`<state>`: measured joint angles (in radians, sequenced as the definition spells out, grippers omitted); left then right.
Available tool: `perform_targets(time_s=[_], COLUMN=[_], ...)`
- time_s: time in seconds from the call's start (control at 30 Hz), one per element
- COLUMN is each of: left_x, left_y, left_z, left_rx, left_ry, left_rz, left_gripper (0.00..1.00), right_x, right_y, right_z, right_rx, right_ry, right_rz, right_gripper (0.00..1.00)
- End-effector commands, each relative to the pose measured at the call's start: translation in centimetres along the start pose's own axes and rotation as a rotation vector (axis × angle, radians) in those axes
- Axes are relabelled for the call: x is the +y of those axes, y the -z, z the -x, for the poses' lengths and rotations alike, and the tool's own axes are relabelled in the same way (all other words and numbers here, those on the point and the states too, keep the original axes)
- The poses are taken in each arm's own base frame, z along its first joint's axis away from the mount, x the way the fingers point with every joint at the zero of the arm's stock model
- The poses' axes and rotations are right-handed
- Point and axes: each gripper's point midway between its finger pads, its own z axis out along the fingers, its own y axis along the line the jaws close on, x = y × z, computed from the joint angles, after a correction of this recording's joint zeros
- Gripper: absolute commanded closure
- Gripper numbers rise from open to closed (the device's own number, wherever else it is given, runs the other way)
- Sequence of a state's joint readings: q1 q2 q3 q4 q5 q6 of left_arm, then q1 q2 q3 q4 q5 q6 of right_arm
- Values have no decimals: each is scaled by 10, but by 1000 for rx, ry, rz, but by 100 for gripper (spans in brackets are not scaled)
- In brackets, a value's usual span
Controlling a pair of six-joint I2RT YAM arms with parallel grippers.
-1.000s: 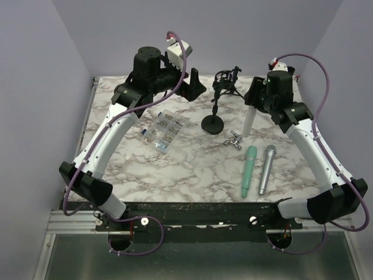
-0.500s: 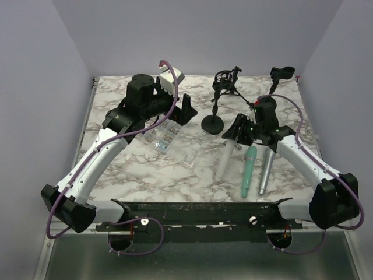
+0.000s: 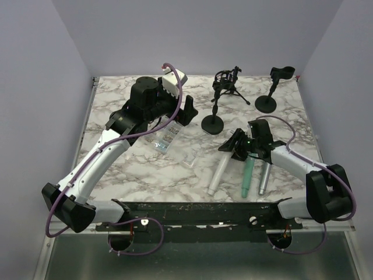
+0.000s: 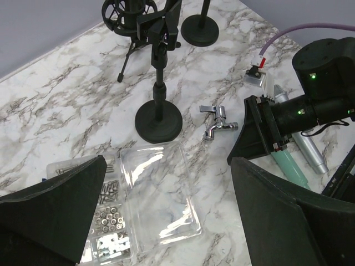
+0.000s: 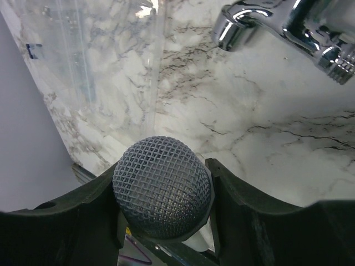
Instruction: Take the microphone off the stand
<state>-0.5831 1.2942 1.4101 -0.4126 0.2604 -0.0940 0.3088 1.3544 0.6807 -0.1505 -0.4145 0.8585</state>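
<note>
My right gripper [image 3: 235, 146] is shut on the grey mesh head of a white microphone [image 3: 218, 174]. Its body slants toward the table's near edge, just left of a green microphone [image 3: 249, 172]. In the right wrist view the mesh head [image 5: 162, 185] sits tight between my fingers. The black stand [image 3: 274, 87] with an empty clip stands at the back right, well apart from the microphone. My left gripper [image 3: 187, 111] is open and empty above a clear parts box [image 4: 161, 199]; its jaws stand wide apart in the left wrist view.
A second black stand [image 3: 213, 123] with a round base and a tripod shock mount [image 3: 226, 83] stand at the back middle. A silver microphone [image 3: 263, 175] lies right of the green one. A chrome tap [image 4: 218, 119] lies by my right gripper [image 4: 260, 133].
My right gripper has carried the white microphone from beside the back-right stand down and toward the near middle of the table. My left arm pulled back a little over the parts box.
</note>
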Motion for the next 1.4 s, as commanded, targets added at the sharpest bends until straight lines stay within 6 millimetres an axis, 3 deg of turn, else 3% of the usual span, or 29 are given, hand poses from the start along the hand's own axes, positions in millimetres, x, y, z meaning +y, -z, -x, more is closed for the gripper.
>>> perform_targets(time_s=[0.0, 0.2, 0.5, 1.07, 1.37], left_x=[4, 2, 3, 4, 5], left_y=[-3, -8, -8, -7, -9], left_z=[0, -4, -5, -4, -6], left_rx=[-7, 4, 9, 7, 14], left_ry=[-9, 0, 0, -7, -7], left_rz=[18, 5, 8, 14, 15], left_gripper=[1, 1, 1, 1, 1], right_x=[-16, -31, -60, -62, -54], right_y=[-11, -22, -27, -25, -15], right_z=[0, -2, -3, -7, -4], right_rx=[-34, -66, -136, -140, -161], right_ry=[-29, -68, -84, -40, -12], right_rz=[-31, -40, -100, -100, -85], right_gripper=[93, 87, 69, 39, 33])
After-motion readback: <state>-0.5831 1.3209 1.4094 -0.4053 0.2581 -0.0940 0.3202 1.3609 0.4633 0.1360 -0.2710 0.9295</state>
